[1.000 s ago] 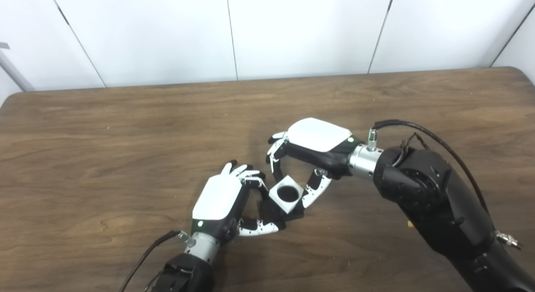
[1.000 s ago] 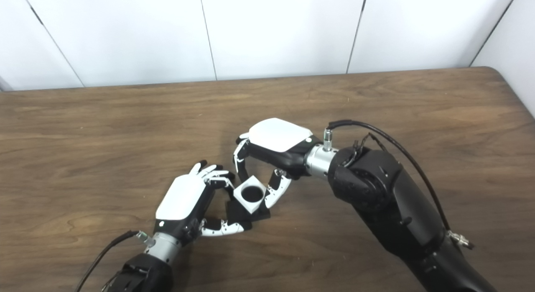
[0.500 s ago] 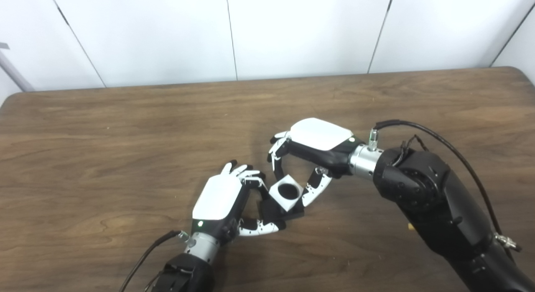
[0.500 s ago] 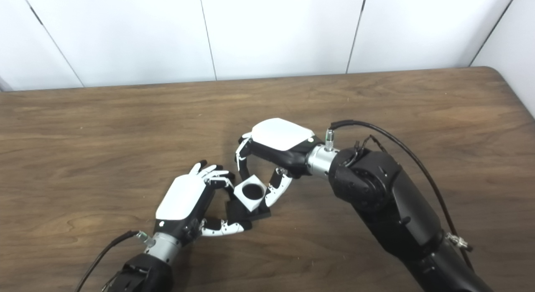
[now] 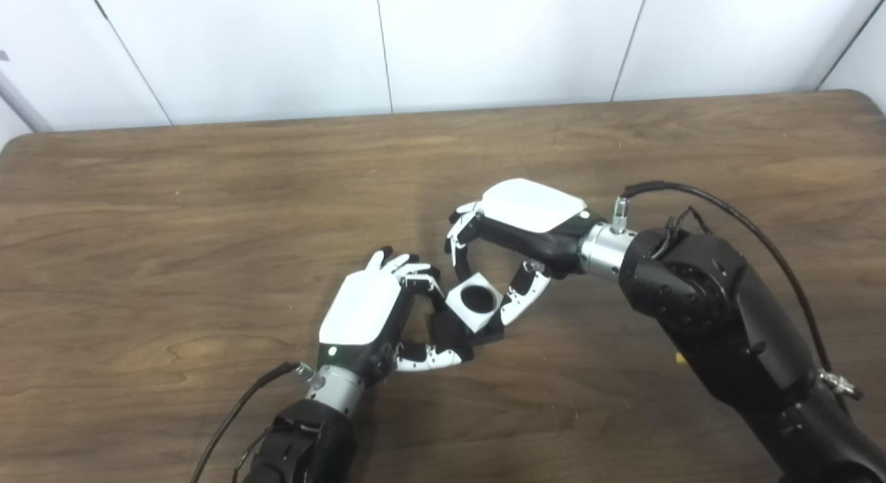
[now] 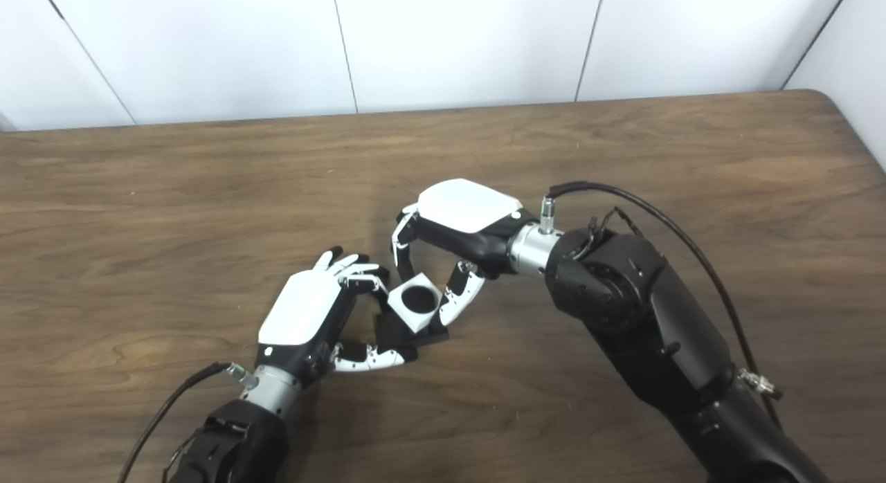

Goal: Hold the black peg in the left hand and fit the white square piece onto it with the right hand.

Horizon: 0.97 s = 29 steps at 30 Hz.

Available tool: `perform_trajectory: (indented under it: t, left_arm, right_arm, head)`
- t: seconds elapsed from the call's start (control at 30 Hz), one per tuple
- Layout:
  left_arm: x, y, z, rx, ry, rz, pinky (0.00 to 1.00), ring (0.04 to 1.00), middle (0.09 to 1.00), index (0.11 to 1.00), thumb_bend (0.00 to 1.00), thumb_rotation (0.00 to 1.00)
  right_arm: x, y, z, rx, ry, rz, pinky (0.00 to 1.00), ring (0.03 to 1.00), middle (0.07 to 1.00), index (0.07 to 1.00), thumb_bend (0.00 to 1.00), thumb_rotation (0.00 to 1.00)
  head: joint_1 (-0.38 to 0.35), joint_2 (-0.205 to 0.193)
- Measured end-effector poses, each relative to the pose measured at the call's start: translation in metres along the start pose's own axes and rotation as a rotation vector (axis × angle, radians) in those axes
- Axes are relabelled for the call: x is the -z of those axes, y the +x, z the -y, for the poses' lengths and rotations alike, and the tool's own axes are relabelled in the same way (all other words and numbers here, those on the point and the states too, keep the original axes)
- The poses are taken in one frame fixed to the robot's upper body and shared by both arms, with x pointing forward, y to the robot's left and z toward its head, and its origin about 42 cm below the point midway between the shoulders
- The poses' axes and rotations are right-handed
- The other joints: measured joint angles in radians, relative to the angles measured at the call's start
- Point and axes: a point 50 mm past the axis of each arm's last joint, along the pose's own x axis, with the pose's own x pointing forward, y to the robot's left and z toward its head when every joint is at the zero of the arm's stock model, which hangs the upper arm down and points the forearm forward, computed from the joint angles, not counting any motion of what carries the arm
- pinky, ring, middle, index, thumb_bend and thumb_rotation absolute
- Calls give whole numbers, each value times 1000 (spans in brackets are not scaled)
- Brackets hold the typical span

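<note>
Your left hand (image 5: 363,324) grips the black peg (image 5: 453,336) low over the table (image 5: 208,213), and your right hand (image 5: 516,223) pinches the white square piece (image 5: 474,303) between fingers and thumb, directly above it. You look mid-fitting: I cannot tell how deep it sits. Next, press straight down, keeping its hole square to the peg.

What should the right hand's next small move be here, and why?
Probably press the white square piece straight down. The right hand pinches it over the black peg that the left hand holds, and its round hole still looks open.
</note>
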Motion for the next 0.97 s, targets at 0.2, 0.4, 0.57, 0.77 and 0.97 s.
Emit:
perform_trajectory:
  t: [0.2,0.4,0.57,0.77,0.97]
  left_arm:
    - [0,0,0,0,0,0,1000,895,787,489,511,55]
    - [0,0,0,4,0,0,1000,896,787,489,510,55]
    - [0,0,0,5,1,0,1000,892,784,489,511,55]
    - [0,0,-1,5,0,-1,1000,894,784,489,511,55]
    - [1,1,-2,12,-9,-4,1000,899,791,491,510,62]
  right_arm:
    - [1,0,0,-2,2,-5,852,909,797,632,1000,342]
    - [1,-2,0,-18,2,-13,859,924,828,671,1000,357]
    - [4,-4,1,-28,0,-23,846,920,827,673,1000,362]
    - [7,-10,7,-11,-16,-37,839,920,821,670,1000,357]
    - [10,-15,11,4,-7,-60,847,925,824,670,1000,362]
  head:
    - [0,0]
    - [0,0]
    - [-3,5]
    - [-2,0]
    - [0,-2]
